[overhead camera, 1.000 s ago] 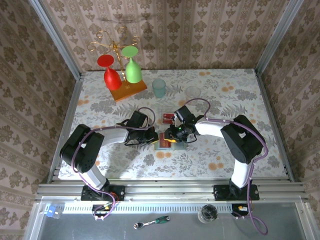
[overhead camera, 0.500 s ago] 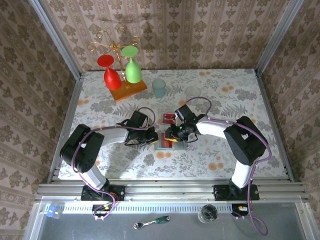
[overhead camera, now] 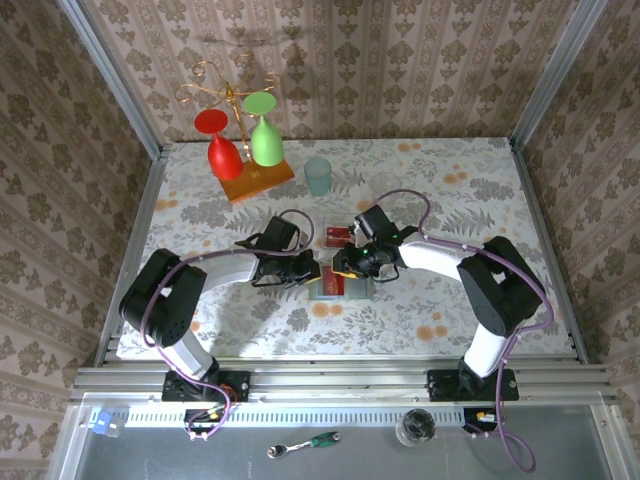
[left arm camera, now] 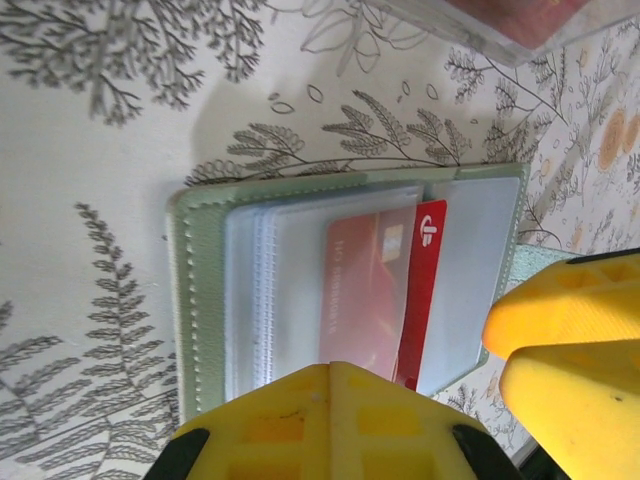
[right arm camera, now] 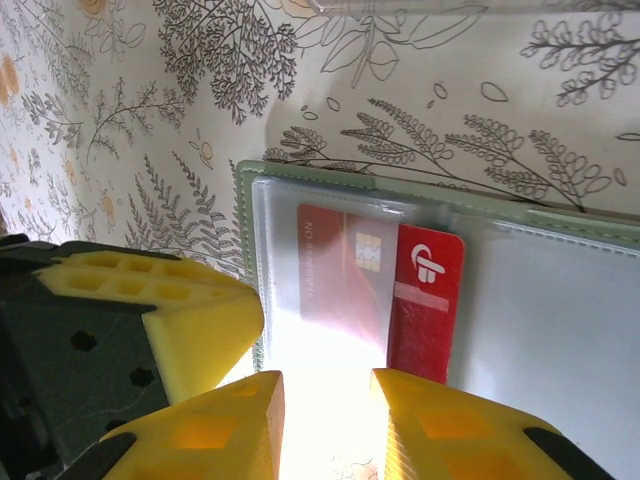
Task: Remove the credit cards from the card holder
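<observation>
The card holder lies open on the table, pale green with clear sleeves. A red credit card sticks partway out of one sleeve; its bare end shows a white logo. My left gripper is shut, its yellow tip over the holder's near edge. My right gripper hovers over the clear sleeve beside the card, open, with nothing between its fingers. From above, both grippers meet over the holder, the left gripper on its left and the right gripper on top.
A clear tray with red cards lies just behind the holder. A teal cup and a clear glass stand further back. A rack with red and green glasses is at the back left.
My right arm's wrist has shifted slightly toward the back and its elbow has swung right. The left arm and the holder have hardly moved.
</observation>
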Robot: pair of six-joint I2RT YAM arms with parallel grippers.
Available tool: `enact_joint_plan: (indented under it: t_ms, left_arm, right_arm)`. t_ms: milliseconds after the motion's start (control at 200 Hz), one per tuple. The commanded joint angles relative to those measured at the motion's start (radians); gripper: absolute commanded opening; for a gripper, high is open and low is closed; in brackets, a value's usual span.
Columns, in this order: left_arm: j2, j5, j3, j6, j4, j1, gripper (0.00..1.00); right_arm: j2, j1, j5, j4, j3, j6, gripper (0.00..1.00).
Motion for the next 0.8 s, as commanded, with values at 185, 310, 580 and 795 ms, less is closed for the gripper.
enact_joint_plan:
  t_ms: [185,310,580,795]
  left_arm:
    - [0.034,0.019,0.03,0.018,-0.007,-0.014,0.0]
    - [0.044,0.022,0.029,0.019,-0.007,-0.016,0.0]
    - [0.053,0.017,0.032,0.027,-0.02,-0.018,0.0]
    - [0.064,0.012,0.025,0.026,-0.028,-0.018,0.0]
  right_arm:
    - [-0.021,-0.011,0.016,-0.023,-0.026,-0.021,0.31]
    - [-0.013,-0.011,0.012,-0.017,-0.029,-0.019,0.32]
    - [0.009,-0.011,0.004,-0.013,-0.029,-0.02,0.32]
    - [0.024,-0.013,0.006,-0.015,-0.032,-0.025,0.32]
